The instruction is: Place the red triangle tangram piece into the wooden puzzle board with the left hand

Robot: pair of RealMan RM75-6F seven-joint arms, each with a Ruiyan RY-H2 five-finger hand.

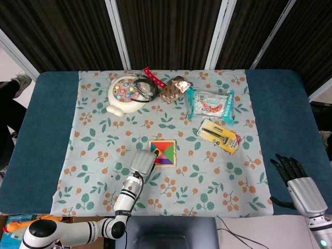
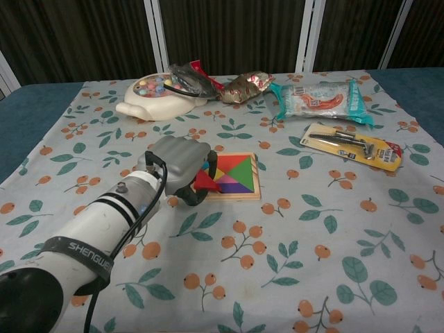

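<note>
Lab test station, dark panelled backdrop (image 1: 171,31), floral cloth-covered table (image 1: 52,129)

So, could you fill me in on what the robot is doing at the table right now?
The left hand is holding the red triangle tangram piece at the near-left edge of the wooden puzzle board, which already holds other coloured pieces. The triangle looks tilted and not yet seated in the board. The right hand is off at the table's right edge, fingers apart, holding nothing. Snack packets and a toy lie further back on the floral cloth, untouched.
</note>
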